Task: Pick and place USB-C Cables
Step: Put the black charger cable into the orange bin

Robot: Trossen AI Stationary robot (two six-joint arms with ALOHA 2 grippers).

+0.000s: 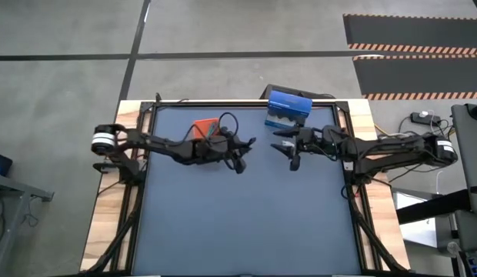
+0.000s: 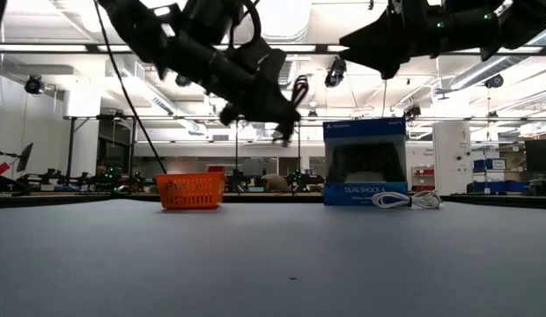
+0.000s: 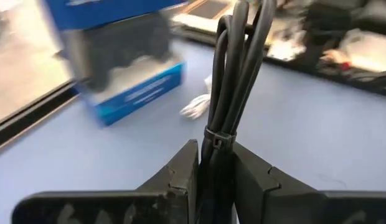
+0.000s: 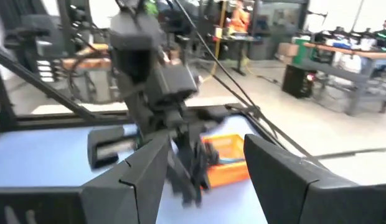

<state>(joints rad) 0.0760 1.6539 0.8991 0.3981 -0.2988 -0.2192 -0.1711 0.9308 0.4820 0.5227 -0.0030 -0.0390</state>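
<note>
My left gripper (image 1: 242,154) hangs high above the dark mat, right of the orange basket (image 1: 205,127), and is shut on a black USB-C cable (image 3: 233,68). The black cable also shows in the low view (image 2: 298,89). A white cable (image 2: 405,200) lies coiled on the mat in front of the blue box (image 2: 365,163). My right gripper (image 1: 289,150) is open and empty, high above the mat near the blue box (image 1: 289,106), facing the left gripper. The orange basket (image 4: 227,158) holds a teal streak; red cable not seen. My left gripper pinches the folded black cable between its two fingers (image 3: 180,174), just below the small tie (image 3: 216,138) that binds its strands. Several strands lie together along the fingers and stick out past the fingertips. The cable is lifted clear of the mat.
The blue box stands at the mat's far edge, right of the middle, and the orange basket (image 2: 191,190) at the far edge, left of the middle. A black frame (image 1: 142,192) borders the mat. The two grippers are close together above the far middle.
</note>
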